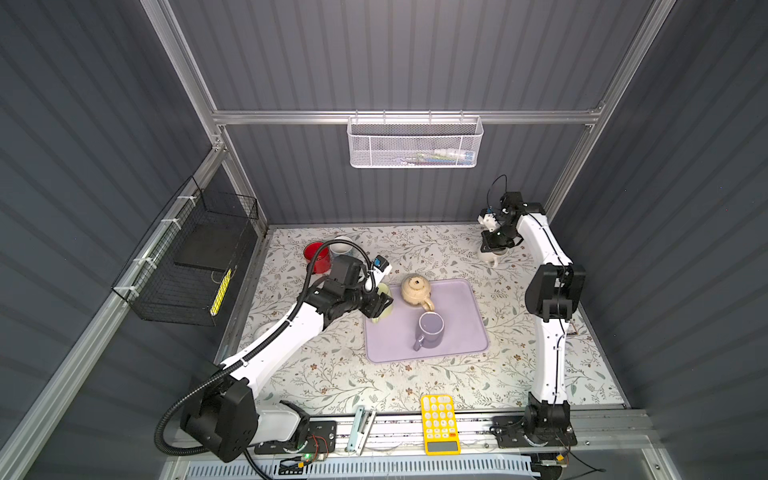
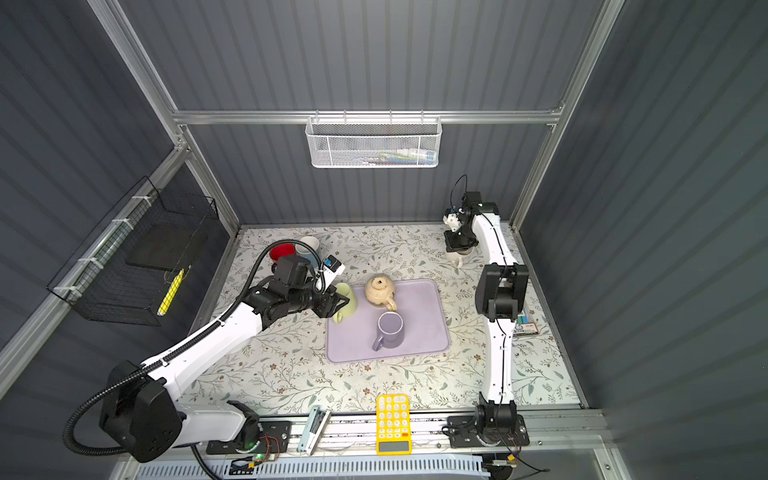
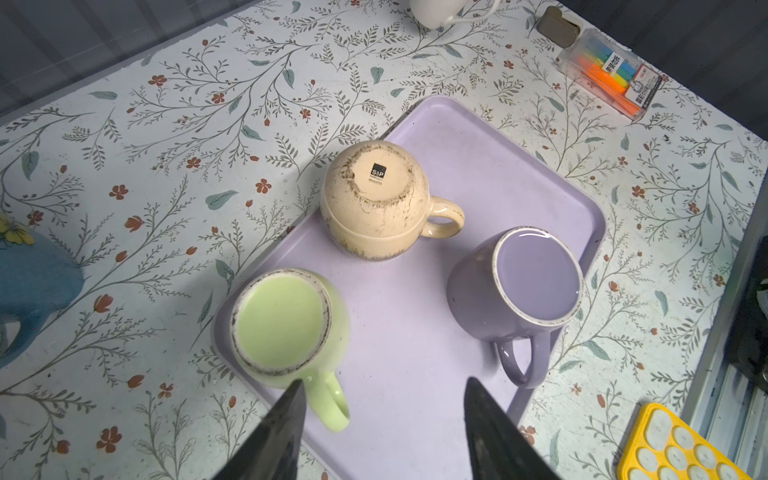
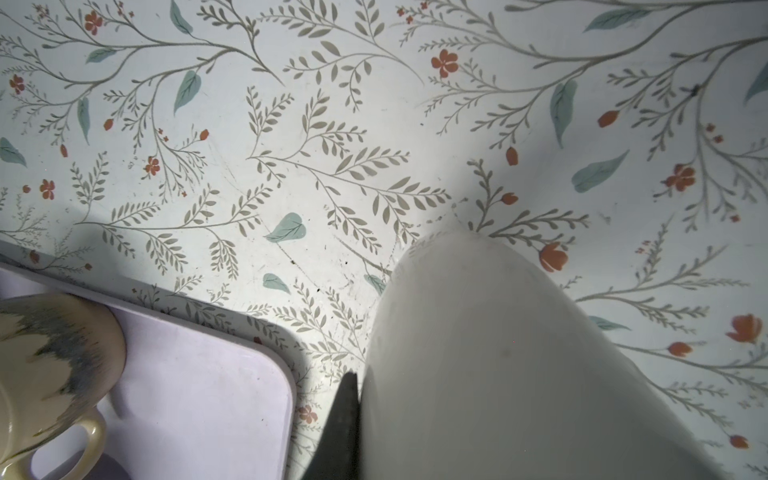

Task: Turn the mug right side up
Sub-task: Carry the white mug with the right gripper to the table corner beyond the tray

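Target looks like the white mug. It's the one at the right pincer.

- Green mug's location: far-left corner of the lavender tray (image 3: 407, 332), base up and mouth down. It may be sitting partly on the tray rim, can't confirm.
- Green mug's axis: vertical, upside down. Its handle (image 3: 332, 399) sticks out toward the near-left, straight at the left arm.
- Left pincer: jaws apart, gripping nothing. In the left wrist view the green mug's handle sits in the gap, close against one finger and clear of the other. Whether that finger touches it, can't tell.
- Right pincer (image 1: 494, 248): closed, at the far right of the tabletop (image 1: 332, 374), well apart from the tray. The white mug (image 4: 498, 353) sits hard against its one visible finger. The other finger is hidden, so I can't tell if the mug wall is actually clamped.
- Neighbours: cream mug (image 3: 374, 199) and purple mug (image 3: 519, 286) share the tray, both base up and clear of the green one.

My read:
- The right arm is the obvious one, it's right on the white mug. The left arm is by the green mug and holding nothing.
- The key relation is mug wall vs. jaws. One finger is hidden, so the grip can't be confirmed from here.
- The flip needs a half turn about a horizontal axis.
- Glazed ceramic held by the wall alone may swivel in the jaws.
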Available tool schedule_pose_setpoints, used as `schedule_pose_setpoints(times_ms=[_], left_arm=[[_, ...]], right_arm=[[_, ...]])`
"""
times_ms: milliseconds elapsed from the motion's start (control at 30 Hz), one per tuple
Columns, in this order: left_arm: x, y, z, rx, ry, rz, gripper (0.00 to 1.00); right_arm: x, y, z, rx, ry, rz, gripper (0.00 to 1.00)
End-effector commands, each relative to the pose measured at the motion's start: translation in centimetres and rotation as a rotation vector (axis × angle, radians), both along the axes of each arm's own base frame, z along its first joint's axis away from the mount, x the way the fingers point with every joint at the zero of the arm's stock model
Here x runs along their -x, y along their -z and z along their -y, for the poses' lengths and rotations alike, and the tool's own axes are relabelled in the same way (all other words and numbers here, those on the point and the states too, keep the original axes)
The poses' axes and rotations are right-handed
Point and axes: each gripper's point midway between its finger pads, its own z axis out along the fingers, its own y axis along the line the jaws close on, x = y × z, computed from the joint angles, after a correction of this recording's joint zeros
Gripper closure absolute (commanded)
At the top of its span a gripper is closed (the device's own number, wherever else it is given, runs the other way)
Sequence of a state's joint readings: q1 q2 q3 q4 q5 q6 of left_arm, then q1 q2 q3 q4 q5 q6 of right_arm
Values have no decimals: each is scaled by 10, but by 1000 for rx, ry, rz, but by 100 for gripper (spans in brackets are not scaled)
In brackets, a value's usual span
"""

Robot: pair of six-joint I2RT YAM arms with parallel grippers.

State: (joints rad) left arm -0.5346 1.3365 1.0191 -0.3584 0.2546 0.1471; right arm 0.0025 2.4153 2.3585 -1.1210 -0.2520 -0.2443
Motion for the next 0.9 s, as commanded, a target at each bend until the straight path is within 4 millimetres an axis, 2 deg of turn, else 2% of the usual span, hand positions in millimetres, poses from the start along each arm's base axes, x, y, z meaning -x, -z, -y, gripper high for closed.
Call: schedule_pose_setpoints(times_ms=[0, 367, 667, 867], left_arm=[[1, 7, -1, -2, 13, -13, 39], [1, 7, -1, -4, 12, -13, 40], [1, 7, -1, -5, 10, -12, 41], [1, 2, 0, 14, 5, -9, 41]], right_arm=[[-13, -16, 2, 13, -14, 72, 100], [-16, 6, 4, 28, -17, 44, 100], [-20, 13, 3, 36, -19, 47, 100], [-22, 15, 1, 46, -26, 53, 94]])
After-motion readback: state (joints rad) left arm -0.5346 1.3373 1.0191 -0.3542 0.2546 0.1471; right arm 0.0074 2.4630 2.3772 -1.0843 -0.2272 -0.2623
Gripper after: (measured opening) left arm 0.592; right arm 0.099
